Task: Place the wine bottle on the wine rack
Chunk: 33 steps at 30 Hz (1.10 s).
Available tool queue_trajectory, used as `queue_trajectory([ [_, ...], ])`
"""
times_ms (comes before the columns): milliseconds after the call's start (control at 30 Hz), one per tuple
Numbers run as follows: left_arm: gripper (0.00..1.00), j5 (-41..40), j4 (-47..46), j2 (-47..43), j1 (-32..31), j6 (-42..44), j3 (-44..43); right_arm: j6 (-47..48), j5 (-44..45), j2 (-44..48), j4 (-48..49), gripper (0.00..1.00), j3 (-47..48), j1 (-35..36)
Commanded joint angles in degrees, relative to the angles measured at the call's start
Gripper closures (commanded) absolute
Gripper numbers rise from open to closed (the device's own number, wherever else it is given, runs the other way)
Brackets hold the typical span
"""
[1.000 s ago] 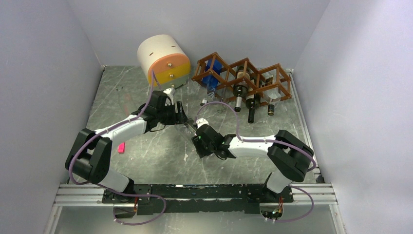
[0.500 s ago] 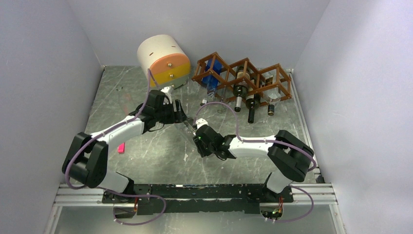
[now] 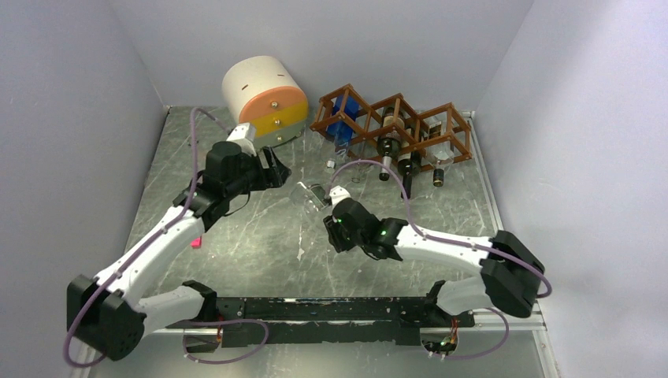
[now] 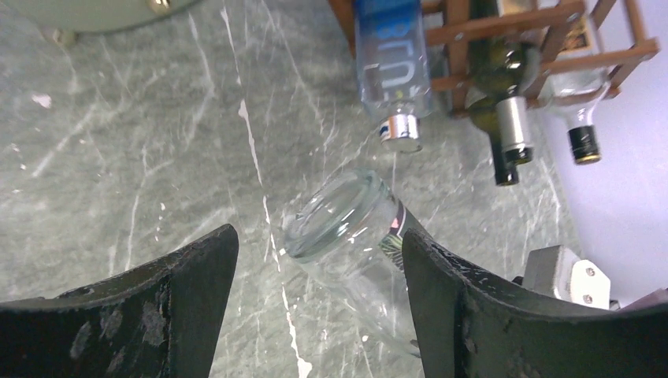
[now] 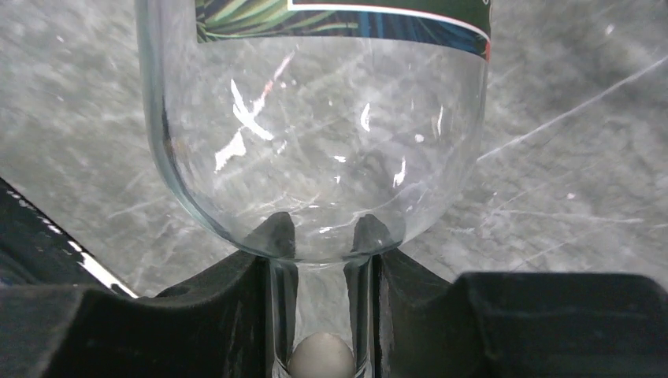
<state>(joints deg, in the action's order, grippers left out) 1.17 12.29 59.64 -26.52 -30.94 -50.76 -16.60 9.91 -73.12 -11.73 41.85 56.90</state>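
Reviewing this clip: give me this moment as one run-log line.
right gripper: shut on wine bottle neck | left gripper: open, apart from bottle | wine rack: bottle not yet in

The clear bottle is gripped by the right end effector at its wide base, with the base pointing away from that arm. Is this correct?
Not quite. The right end effector grips the clear bottle at its thin neck, not at its wide base. The right wrist view shows this. The rest holds.
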Motion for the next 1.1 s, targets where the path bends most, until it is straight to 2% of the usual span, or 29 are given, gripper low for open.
queue_trajectory([
  [0, 0.20, -5.20, 2.90, -5.91, -0.28, -0.21, -1.53, 2.24, 4.08, 6.52, 7.53, 1.00, 8.44, -0.29],
  [133, 0.19, -7.29, 3.84, -10.22, -0.28, 0.39, -1.07, 4.64, 8.18, 8.59, 4.92, 1.00, 14.81, -0.36],
  [400, 0.19, -6.97, 5.95, -13.67, -0.28, 1.55, -0.51, 10.05, 16.44, 4.10, -3.00, 1.00, 33.12, -5.14],
  [733, 0.19, -8.78, 11.23, -18.75, -0.28, 4.30, 0.07, 5.47, 9.56, -0.26, -10.25, 1.00, 43.31, -29.06],
  [900, 0.18, -6.59, 8.52, -22.08, -0.28, 4.04, 3.72, 1.45, 8.93, -2.70, -12.24, 1.00, 44.05, -37.55],
  [1067, 0.18, -5.47, 9.35, -21.56, -0.28, 3.87, 4.25, -0.40, 4.04, -6.25, -13.62, 1.00, 45.26, -44.48],
])
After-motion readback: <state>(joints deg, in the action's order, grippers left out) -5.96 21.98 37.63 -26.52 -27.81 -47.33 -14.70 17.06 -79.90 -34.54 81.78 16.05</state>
